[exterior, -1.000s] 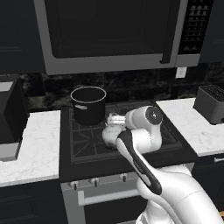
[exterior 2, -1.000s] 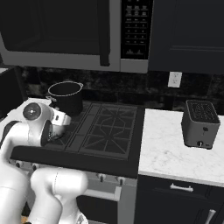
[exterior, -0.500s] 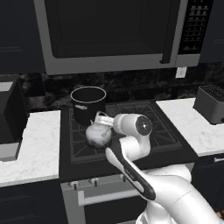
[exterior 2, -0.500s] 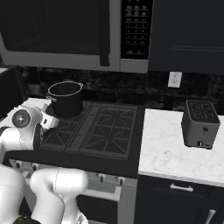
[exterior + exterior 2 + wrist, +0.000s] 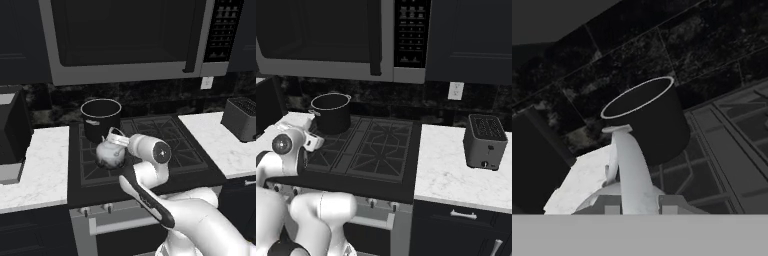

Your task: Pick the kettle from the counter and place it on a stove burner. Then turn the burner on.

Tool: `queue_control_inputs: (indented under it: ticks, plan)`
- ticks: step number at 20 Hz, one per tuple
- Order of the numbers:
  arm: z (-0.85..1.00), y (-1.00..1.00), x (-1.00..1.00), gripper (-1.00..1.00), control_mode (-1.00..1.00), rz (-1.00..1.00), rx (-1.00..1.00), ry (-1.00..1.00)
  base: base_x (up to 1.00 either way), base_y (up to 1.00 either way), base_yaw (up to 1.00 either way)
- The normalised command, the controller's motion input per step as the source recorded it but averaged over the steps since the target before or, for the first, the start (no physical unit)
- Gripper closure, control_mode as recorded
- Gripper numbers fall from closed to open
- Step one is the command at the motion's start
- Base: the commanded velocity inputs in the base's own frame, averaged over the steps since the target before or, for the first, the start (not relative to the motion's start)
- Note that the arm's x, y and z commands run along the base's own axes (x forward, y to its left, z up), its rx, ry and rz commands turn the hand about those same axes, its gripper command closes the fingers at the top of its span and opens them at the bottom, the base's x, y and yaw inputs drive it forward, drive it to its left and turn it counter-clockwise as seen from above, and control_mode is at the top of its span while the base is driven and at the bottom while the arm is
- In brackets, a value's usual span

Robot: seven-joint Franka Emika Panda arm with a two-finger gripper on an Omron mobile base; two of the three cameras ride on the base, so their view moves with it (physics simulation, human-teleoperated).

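The kettle [image 5: 109, 153] hung above the front left part of the black cooktop [image 5: 175, 145], just in front of the black pot [image 5: 101, 119]. The claw [image 5: 119, 142] was clamped on the kettle's thin arched handle [image 5: 631, 170], fingers drawn in tight around it. In the left base view the round silvery body sat below and to the left of the hand, over the front left burner grate [image 5: 92, 167]; I could not tell whether its base touched the grate or stood clear of it.

In the hand view the handle rose as a pale curved band from the bottom middle, with the kettle's top [image 5: 607, 192] below it. Behind the handle stood the pot [image 5: 649, 120], open-topped, on the rear left grate. To the left of the pot a patch of white marble counter [image 5: 582, 182] showed, and beyond it a dark boxy appliance [image 5: 534, 165].

In the right base view the arm's wrist [image 5: 283, 145] lay at the left edge of the cooktop [image 5: 371, 150], in front of the pot [image 5: 332, 111]. The kettle itself was hidden there.

Right of the cooktop, well away from the pot, a toaster [image 5: 484, 141] stood on the counter [image 5: 446, 175]. A microwave [image 5: 130, 37] hung above the cooktop.
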Motion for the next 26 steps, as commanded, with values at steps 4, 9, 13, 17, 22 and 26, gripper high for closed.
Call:
queue_control_inputs:
  ticks: [4, 9, 13, 17, 22, 26]
  plan:
    - [0.0, 0.05, 0.41, 1.0, -1.0, 0.0, 0.0, 0.11, 0.0, 0.0, 0.0]
    - [-0.02, 0.14, 0.43, 1.0, -1.0, -0.01, 0.0, 0.1, 0.0, 0.0, 0.0]
    - [-0.15, 0.15, 0.36, 1.0, -1.0, 0.0, -0.04, 0.0, 0.0, 0.0, 0.0]
    - [-0.21, 0.07, 0.29, 1.0, -1.0, 0.0, -0.05, -0.01, 0.0, 0.0, 0.0]
    - [-0.21, 0.01, 0.28, 1.0, -1.0, 0.0, -0.05, -0.04, 0.0, 0.0, 0.0]
    - [-0.17, 0.09, 0.28, 1.0, -1.0, 0.0, -0.05, -0.02, 0.0, 0.0, 0.0]
